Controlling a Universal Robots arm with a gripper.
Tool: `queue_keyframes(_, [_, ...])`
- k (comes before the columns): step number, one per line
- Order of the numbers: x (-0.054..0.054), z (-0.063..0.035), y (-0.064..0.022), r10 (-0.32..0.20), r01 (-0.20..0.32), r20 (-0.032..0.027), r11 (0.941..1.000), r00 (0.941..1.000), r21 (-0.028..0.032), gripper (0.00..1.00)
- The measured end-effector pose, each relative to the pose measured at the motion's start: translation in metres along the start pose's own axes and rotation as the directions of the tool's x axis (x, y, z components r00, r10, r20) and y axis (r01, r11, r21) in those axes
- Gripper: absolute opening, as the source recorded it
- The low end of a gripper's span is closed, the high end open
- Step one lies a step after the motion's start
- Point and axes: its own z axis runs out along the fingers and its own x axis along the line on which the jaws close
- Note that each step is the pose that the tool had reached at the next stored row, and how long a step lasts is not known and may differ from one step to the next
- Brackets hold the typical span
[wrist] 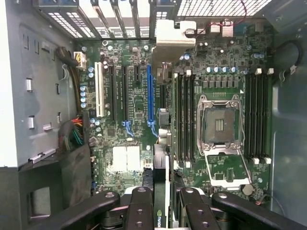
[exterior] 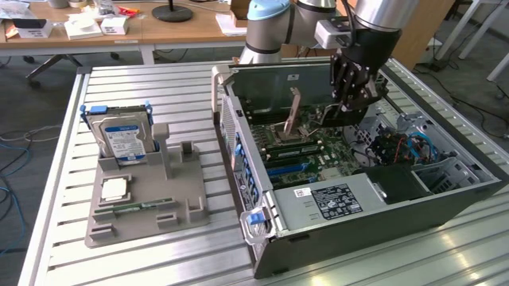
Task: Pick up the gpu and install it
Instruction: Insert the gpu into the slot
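1. One arm works here. Its gripper [exterior: 354, 98] hangs inside the open computer case [exterior: 238, 140], which lies on its side on the slatted bench [exterior: 143, 89]. That way the motherboard [wrist: 134, 110] faces up and can be reached from above.
2. Its fingers [wrist: 140, 206] are clamped on the gpu [wrist: 160, 187], one dark pair against each face, gripping along the card's upper edge. I judge that this hold keeps the thin card on edge and leaves its lower connector edge free.
3. So the gpu is off the bench and inside the case. It stands edge-on over the motherboard and runs from the fingers towards the rear slot openings [wrist: 120, 14].
4. In the wrist view the card lies parallel to the long blue slot [wrist: 149, 96] and just beside it, which suits a straight push downward. I cannot tell whether its lower edge touches the slot or is above it.
5. In the exterior view the card shows as a narrow brownish strip on the exterior view's left of the gripper, nearly upright with a slight lean.
6. The CPU socket [wrist: 219, 124] sits on the card's other side, apart from the fingers, so the grip has room.
7. On the exterior view's left, a grey holder [exterior: 187, 202] carries the hard drive [exterior: 123, 140] upright and a memory stick [exterior: 135, 207] lying flat, both well apart from the case.
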Motion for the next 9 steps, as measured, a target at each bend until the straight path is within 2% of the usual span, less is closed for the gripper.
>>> queue_keyframes(9, [0.0002,0.01,0.0002,0.0,0.0,0.0,1.0,1.0,0.0,0.26])
